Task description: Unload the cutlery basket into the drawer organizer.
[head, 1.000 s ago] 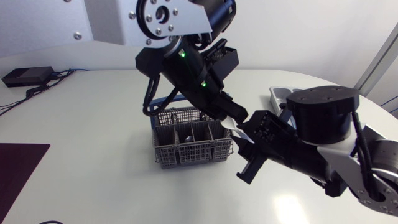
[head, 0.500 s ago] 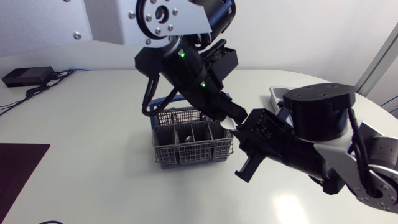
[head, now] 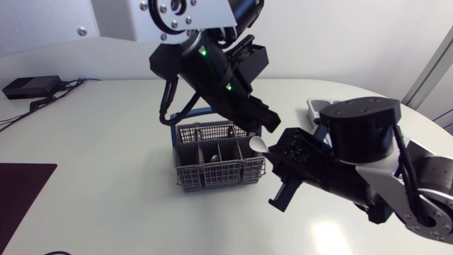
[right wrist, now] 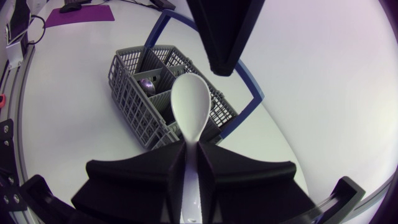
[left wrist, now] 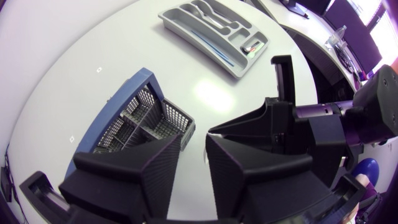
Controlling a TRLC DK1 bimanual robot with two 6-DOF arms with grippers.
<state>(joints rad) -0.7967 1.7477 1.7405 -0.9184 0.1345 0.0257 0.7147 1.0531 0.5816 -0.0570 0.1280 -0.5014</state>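
Observation:
A white spoon (right wrist: 189, 109) sticks out bowl-first from my right gripper (right wrist: 191, 158), which is shut on its handle. In the head view the spoon (head: 257, 145) hangs just right of the grey cutlery basket (head: 216, 161), held by the right gripper (head: 273, 151). My left gripper (head: 267, 122) hovers just above the spoon, open with nothing between its fingers (left wrist: 158, 171). The basket (right wrist: 152, 93) has a blue handle and holds a dark rounded piece (right wrist: 148, 84). The grey drawer organizer (left wrist: 205, 50) lies to the right of the basket (left wrist: 146, 121), with cutlery in it. Its corner (head: 313, 106) shows behind the right arm.
A black box (head: 32, 86) with cables sits at the table's back left. A dark purple mat (head: 18, 191) lies at the front left. The right arm's large joint (head: 361, 134) fills the space right of the basket.
The right gripper has closed on the spoon's handle. The left gripper has opened, let go of the spoon and lifted slightly up and away.

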